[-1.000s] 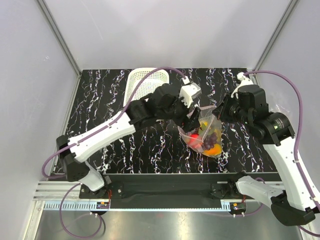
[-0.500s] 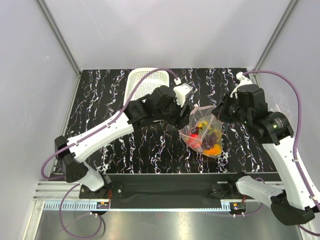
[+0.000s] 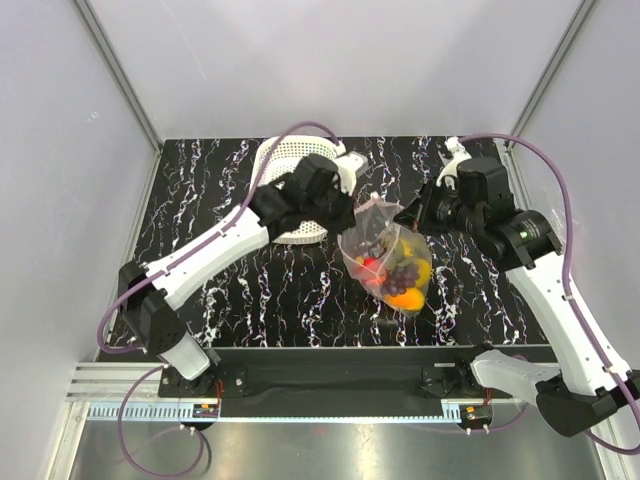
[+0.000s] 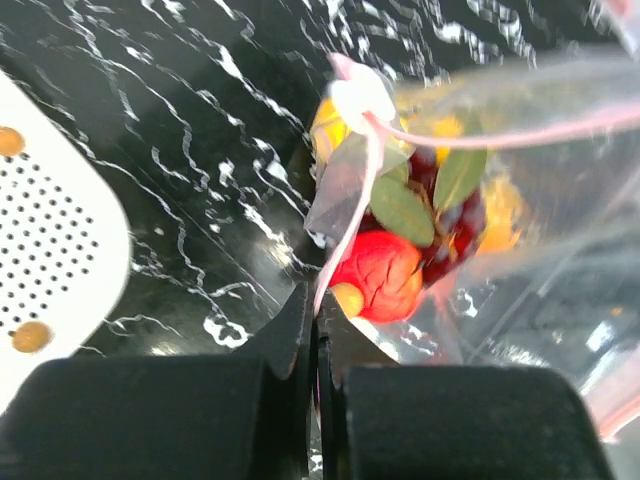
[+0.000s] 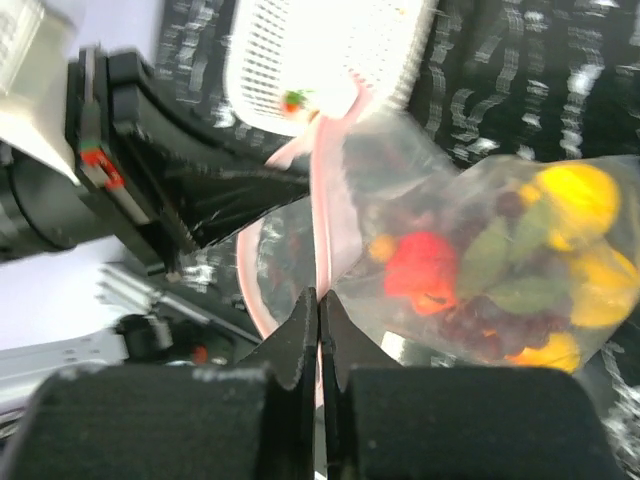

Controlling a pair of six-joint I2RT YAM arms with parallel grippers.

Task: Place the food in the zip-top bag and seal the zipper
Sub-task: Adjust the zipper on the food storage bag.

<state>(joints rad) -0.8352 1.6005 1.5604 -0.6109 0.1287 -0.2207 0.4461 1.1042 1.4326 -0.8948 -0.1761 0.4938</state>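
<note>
The clear zip-top bag (image 3: 385, 258) hangs above the table between my two grippers, filled with the food (image 3: 395, 272). In the left wrist view I make out a red apple (image 4: 378, 275), green leaves (image 4: 408, 208) and yellow pieces through the plastic. My left gripper (image 3: 353, 214) (image 4: 318, 298) is shut on the pink zipper (image 4: 372, 150) at the bag's left end. The right gripper (image 3: 414, 218) (image 5: 318, 297) is shut on the zipper (image 5: 325, 200) at the other end. In the right wrist view the red apple (image 5: 425, 265), a yellow lemon (image 5: 575, 200) and an orange piece (image 5: 545, 350) fill the bag's belly.
A white lattice basket (image 3: 290, 170) (image 4: 50, 250) (image 5: 330, 50) sits at the back of the black marbled table (image 3: 200, 230), partly under my left arm. Grey walls close off the back and both sides.
My left gripper has shut onto the zipper's left end. My right arm has carried the bag slightly leftward, and it now hangs stretched between both grippers.
</note>
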